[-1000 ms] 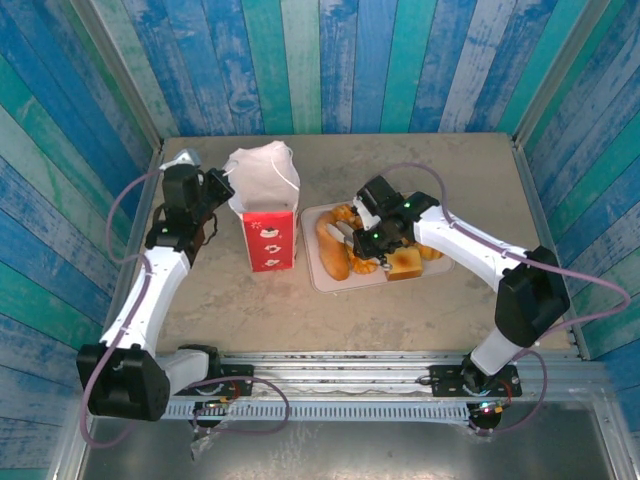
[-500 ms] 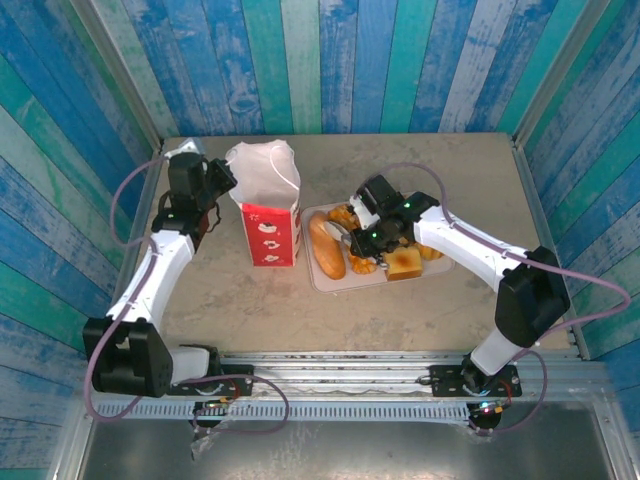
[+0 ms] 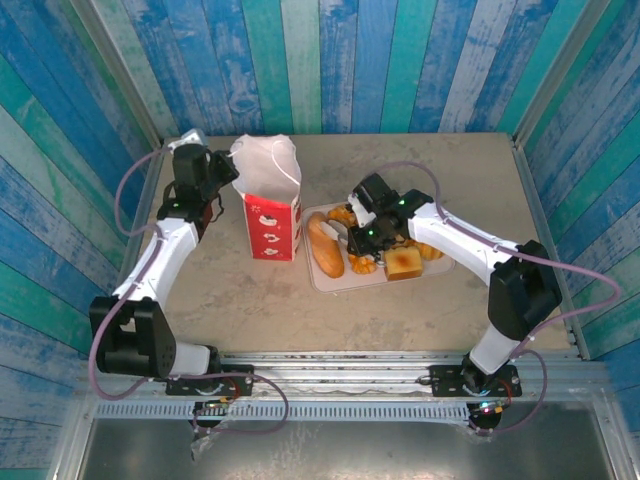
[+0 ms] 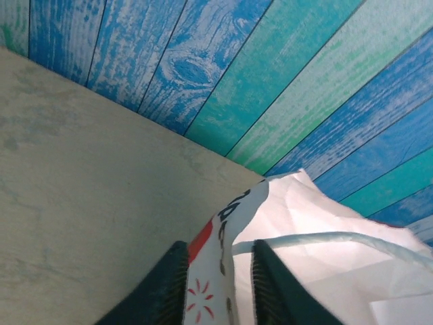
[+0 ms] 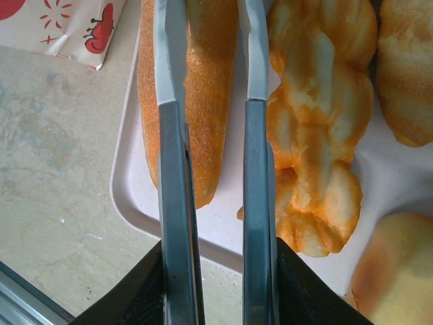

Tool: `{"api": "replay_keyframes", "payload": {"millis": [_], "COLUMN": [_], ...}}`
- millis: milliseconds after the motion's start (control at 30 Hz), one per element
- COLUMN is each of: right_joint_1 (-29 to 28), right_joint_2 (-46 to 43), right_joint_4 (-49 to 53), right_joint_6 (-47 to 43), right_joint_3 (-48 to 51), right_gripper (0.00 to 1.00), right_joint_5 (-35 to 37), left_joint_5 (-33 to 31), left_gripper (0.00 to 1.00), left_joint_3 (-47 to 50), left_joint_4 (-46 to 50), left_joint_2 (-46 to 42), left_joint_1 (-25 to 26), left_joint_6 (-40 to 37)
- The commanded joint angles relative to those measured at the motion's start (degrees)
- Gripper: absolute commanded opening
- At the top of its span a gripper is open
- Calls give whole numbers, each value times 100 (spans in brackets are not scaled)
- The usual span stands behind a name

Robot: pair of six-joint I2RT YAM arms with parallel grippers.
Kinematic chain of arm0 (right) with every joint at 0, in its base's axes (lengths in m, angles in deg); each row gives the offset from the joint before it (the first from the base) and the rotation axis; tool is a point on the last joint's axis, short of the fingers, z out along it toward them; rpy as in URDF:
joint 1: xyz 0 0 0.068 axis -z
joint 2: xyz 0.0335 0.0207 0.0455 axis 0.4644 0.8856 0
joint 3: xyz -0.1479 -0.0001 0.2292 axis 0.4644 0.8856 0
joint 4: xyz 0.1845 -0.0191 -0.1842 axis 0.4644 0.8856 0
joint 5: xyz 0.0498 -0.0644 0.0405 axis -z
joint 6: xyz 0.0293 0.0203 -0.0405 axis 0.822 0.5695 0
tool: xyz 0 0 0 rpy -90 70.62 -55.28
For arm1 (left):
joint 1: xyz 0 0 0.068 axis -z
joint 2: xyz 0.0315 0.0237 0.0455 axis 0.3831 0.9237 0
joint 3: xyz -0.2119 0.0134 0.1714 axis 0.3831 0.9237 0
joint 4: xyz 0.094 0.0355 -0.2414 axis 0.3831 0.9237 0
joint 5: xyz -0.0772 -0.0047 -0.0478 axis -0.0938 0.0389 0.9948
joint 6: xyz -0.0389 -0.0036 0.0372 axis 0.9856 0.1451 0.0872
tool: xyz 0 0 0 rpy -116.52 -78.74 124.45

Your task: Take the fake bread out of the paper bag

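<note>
The red paper bag (image 3: 270,225) stands upright at centre-left, its white mouth facing up. My left gripper (image 3: 222,178) is at the bag's top left rim. In the left wrist view it (image 4: 220,252) is open, straddling the bag's (image 4: 304,223) wall, with a thin handle (image 4: 325,238) beside the right finger. The fake bread lies on the pale tray (image 3: 322,283): an oval loaf (image 3: 325,245), a braided stick (image 3: 362,265), square toast (image 3: 405,262) and buns. My right gripper (image 3: 352,238) hovers open over the loaf (image 5: 210,101), the braided stick (image 5: 318,135) to its right.
Blue and green plank walls close the table (image 3: 450,180) in at the back and both sides. The tray's rim (image 5: 135,196) runs just below the loaf's end. A corner of the bag (image 5: 61,27) lies left of the tray. Bare tabletop extends at the back right.
My left gripper moved toward the back wall at the bag's rim and its jaws opened. The bag stands a little further back. The loaf shifted left on the tray, and my right jaws narrowed slightly.
</note>
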Motion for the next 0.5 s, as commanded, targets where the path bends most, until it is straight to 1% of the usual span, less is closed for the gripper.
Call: {"api": "replay_keyframes", "payload": {"millis": [0,167,267,333,367,400,467], "right_joint_1": [16,56,88,104,111,116,118], "right_joint_2": [-55,-258,-375,-440,-463,-495,-541], "right_joint_4": [-85,-81,-89,-102,-112,-112,-111], "right_joint_6": [85,148,199,235,258,264,282], "right_joint_3": [-153,-145,-127,-116,-109,-100,-98], "right_gripper": [40,42,43,43,43,43,43], "right_joint_5": [16,131,154,163,162,166,171], "left_joint_5": [-56,-66,-177,-162,-128,-80,11], "left_gripper": [45,72,85,97,97,94,94], "left_joint_3": [-180,-228,-297,-307,-309,-323,-324], "left_joint_4": [-141,-2,298,426,496,553,657], "left_joint_2": [174,58,-42,-108,-149,-179,-242], "left_joint_1": [-32,-49,-49,-49,-49,-49,-49], "left_joint_6": [-40,-47,-14,6,19,27,39]}}
